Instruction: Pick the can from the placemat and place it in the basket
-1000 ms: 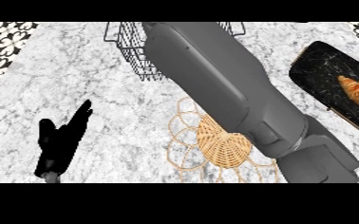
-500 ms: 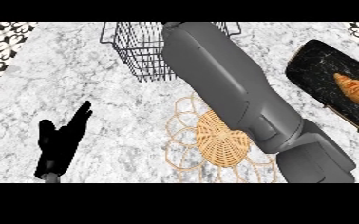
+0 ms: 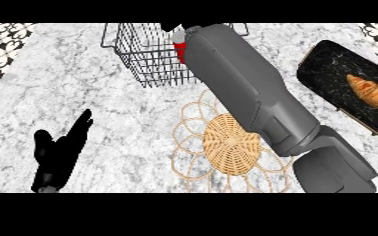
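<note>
Got small red can point(image 3: 179, 51) off round woven wicker placemat point(image 3: 230, 142), into black wire basket point(image 3: 140, 60); released from right hand point(image 3: 174, 28).

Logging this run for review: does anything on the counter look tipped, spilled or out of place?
Nothing stands out. The wire basket stands upright, the woven placemat lies flat, and the croissant sits on its black tray. A red can shows at the basket, mostly hidden by the right forearm.
</note>
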You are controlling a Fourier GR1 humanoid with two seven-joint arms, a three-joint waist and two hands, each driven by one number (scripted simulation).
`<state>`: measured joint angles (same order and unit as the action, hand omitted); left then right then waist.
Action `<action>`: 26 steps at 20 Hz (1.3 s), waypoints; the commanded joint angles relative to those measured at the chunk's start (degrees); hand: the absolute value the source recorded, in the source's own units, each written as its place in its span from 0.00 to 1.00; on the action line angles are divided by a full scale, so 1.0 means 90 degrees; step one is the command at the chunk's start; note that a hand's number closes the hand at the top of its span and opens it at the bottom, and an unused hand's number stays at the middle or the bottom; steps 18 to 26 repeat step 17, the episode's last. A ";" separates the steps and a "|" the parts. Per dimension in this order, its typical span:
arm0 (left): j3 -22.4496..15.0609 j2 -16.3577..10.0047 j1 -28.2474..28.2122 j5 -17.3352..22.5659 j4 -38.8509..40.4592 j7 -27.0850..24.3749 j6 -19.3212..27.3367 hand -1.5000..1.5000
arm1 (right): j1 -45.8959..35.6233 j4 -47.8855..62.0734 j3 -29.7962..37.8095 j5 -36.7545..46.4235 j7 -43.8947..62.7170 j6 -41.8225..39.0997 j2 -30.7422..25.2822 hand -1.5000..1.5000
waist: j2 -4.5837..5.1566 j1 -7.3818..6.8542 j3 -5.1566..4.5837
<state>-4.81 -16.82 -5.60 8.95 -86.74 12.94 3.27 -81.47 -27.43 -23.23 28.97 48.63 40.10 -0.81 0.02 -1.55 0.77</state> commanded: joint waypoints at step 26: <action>0.0200 0.0194 -0.0553 -0.0016 0.0554 0.0243 0.0106 0.50 | 0.1257 -0.2066 0.0704 -0.0064 0.0162 0.0110 -0.1234 0.00 | -0.0108 0.0516 -0.0080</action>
